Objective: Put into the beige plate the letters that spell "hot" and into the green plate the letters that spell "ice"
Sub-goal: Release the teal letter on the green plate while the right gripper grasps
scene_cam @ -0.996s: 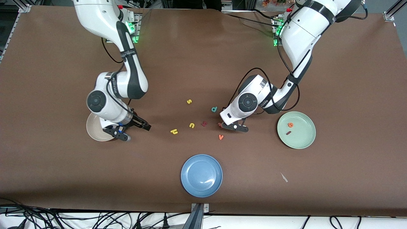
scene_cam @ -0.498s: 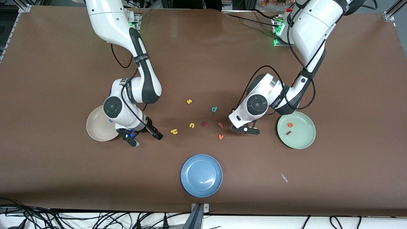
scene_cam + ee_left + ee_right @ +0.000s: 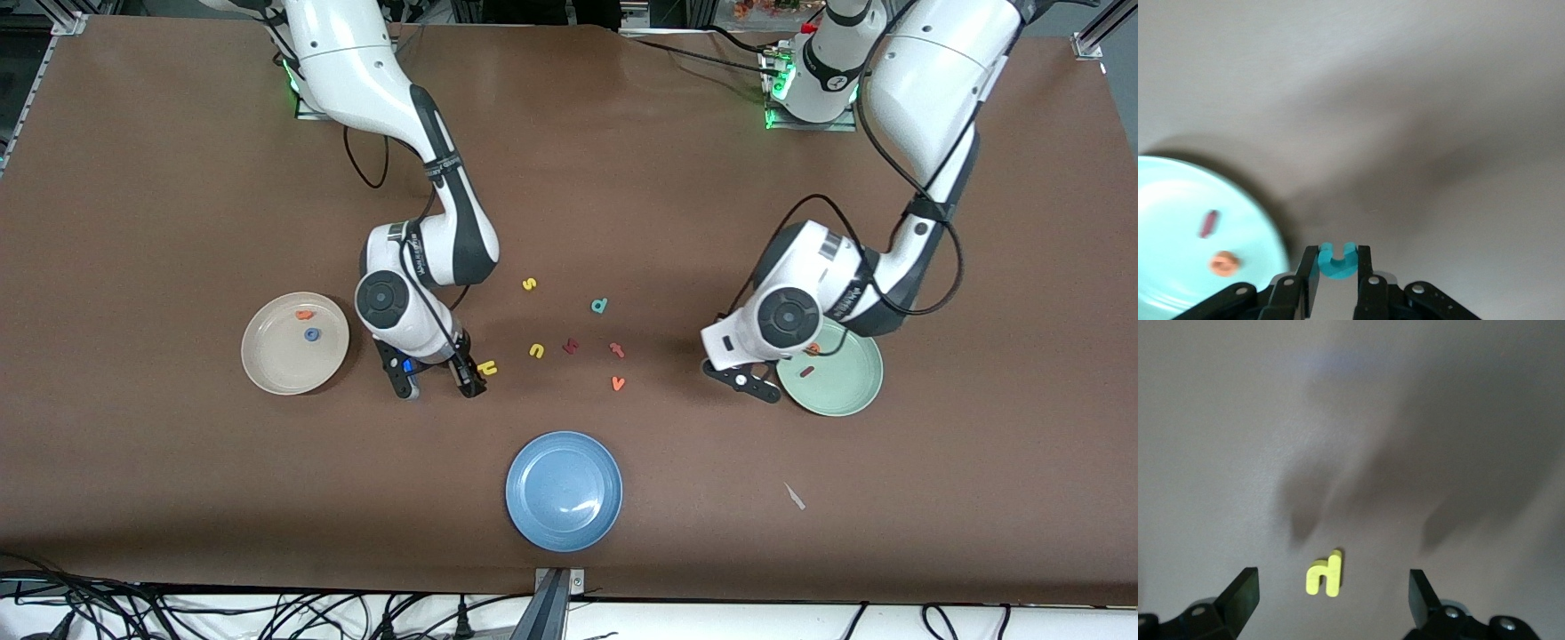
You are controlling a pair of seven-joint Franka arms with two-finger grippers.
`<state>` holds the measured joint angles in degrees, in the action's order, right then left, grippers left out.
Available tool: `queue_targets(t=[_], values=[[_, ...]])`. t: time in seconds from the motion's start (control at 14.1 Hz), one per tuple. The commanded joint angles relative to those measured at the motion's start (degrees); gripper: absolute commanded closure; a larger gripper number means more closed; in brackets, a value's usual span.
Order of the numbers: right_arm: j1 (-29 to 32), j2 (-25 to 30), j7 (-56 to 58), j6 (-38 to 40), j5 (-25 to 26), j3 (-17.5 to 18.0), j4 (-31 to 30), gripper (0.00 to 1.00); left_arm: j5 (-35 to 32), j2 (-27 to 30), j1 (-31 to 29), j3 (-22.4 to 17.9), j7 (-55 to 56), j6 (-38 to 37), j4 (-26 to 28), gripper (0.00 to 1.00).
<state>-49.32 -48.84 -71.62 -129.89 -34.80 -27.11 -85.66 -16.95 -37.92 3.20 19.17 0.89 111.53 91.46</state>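
**Letter sorting: both pincers at work over the surface**

We see the left pincer [image 3: 1337,283] closed on the teal "c" [image 3: 1337,259], held up over the bare surface [image 3: 800,178] just beside the rim of the green plate [image 3: 845,391]. That plate holds the orange "e" [image 3: 1224,264] and the dark red "i" [image 3: 1209,223].

We see the right pincer [image 3: 1333,593] spread wide and holding nothing, low over the yellow "h" [image 3: 1325,574], which lies flat on the surface between its fingers.

The beige plate [image 3: 267,369], toward the right arm's end, holds the blue "o" [image 3: 311,334] and the orange "t" [image 3: 305,314].

Loose letters lie mid-surface: a yellow "u" [image 3: 536,350], a teal "d" [image 3: 600,306] and an orange "v" [image 3: 618,383]. The blue plate [image 3: 564,491] lies nearer the front camera.
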Motion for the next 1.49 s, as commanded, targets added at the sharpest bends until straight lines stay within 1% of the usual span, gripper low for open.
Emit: queue_targets(t=[0.0, 0.21, 0.36, 0.5, 0.64, 0.71, 0.78, 1.0, 1.14, 1.28, 1.42], values=[[0.3, -3.0, -3.4, 0.5, -0.7, -0.7, 4.0, 0.01, -2.4, 1.2, -2.8, 0.2, -8.1, -1.7, 0.6, 1.00], [0.2, -5.9, -5.5, 0.5, -0.7, -0.7, 7.1, 0.04, -7.0, 1.1, -5.7, 0.2, -13.4, -1.7, 0.6, 1.00], [0.2, -7.2, -6.8, 0.5, -0.7, -0.7, 8.5, 0.05, -7.7, 0.9, -7.3, 0.2, -16.1, -1.5, 0.6, 1.00], [0.2, -7.3, -6.7, 0.5, -0.7, -0.7, 8.5, 0.10, -7.7, 0.0, -8.1, 0.2, -16.9, -1.0, 0.7, 1.00], [0.2, -7.4, -6.7, 0.5, -0.7, -0.7, 8.5, 0.21, -8.7, -1.8, -8.3, 0.1, -17.0, 0.0, 1.2, 1.00], [0.2, -7.4, -6.7, 0.5, -0.8, -0.6, 8.6, 0.28, -11.0, -2.2, -8.8, 0.1, -17.1, 1.1, 1.5, 1.00], [0.2, -7.4, -6.6, 0.5, -0.7, -0.1, 8.5, 0.37, -12.5, -2.3, -9.4, 0.2, -17.1, 1.3, 1.5, 1.00], [0.3, -7.4, -6.6, 0.5, -0.7, 0.2, 8.5, 0.65, -12.8, -3.0, -9.8, 0.2, -17.5, 1.7, 1.6, 1.00], [0.3, -7.4, -6.4, 0.5, -0.7, 0.3, 8.5, 0.80, -12.8, -4.0, -9.9, 0.1, -17.6, 5.3, 3.1, 1.00], [0.3, -7.4, -5.9, 0.4, -0.7, 0.3, 8.6, 0.91, -12.8, -4.1, -10.6, 0.2, -18.4, 6.5, 3.5, 1.00], [0.3, -7.4, -5.5, 0.5, -0.6, 0.3, 8.6, 0.99, -12.8, -4.0, -10.8, 0.1, -20.7, 6.5, 3.5, 1.00]])
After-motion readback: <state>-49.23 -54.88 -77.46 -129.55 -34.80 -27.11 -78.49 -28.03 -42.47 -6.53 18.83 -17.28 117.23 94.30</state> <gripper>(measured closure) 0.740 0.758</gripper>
